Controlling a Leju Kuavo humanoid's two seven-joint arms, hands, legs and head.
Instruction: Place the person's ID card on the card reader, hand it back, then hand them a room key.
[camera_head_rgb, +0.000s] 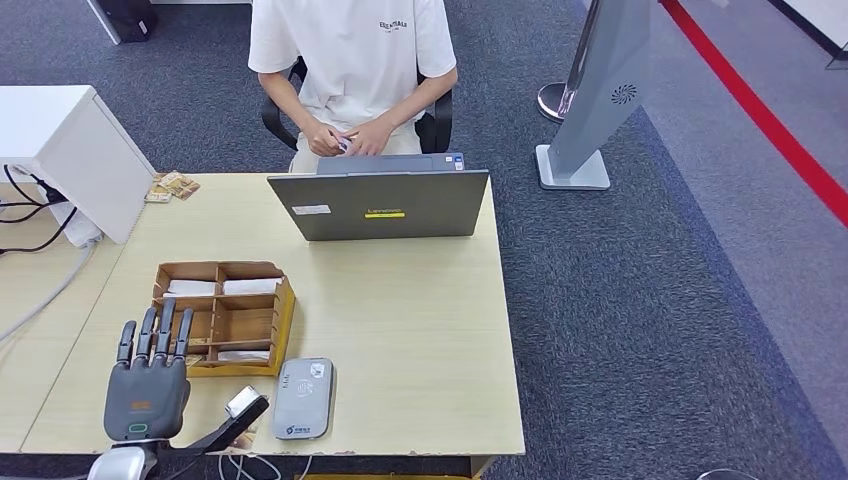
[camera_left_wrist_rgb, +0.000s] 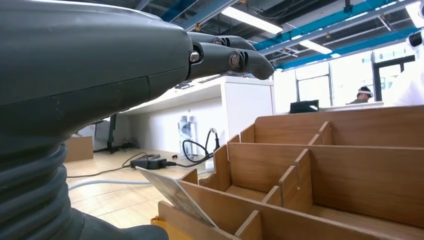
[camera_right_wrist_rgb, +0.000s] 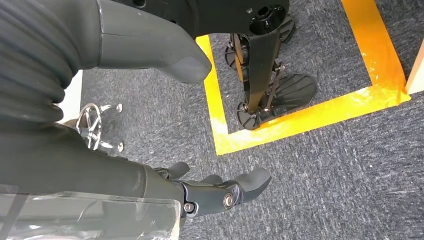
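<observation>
The person sits behind the laptop (camera_head_rgb: 380, 205) and holds a small card (camera_head_rgb: 345, 144) in both hands at their lap. The grey card reader (camera_head_rgb: 304, 398) lies flat near the table's front edge. My left hand (camera_head_rgb: 148, 380) hovers just left of it, fingers stretched out and apart, thumb below the palm, holding nothing. Just beyond its fingertips stands the wooden organiser (camera_head_rgb: 225, 315) with white cards (camera_head_rgb: 250, 286) in its compartments. In the left wrist view the fingers (camera_left_wrist_rgb: 225, 55) reach over the organiser (camera_left_wrist_rgb: 325, 165), where a card (camera_left_wrist_rgb: 175, 192) leans in a slot. My right hand (camera_right_wrist_rgb: 220, 192) hangs over the carpet, empty, fingers loosely extended.
A white box (camera_head_rgb: 60, 150) with cables stands on the table's left side, with a few small packets (camera_head_rgb: 170, 186) beside it. A grey kiosk stand (camera_head_rgb: 600, 90) is on the carpet at the right. Bare tabletop (camera_head_rgb: 420, 320) lies between the reader and the laptop.
</observation>
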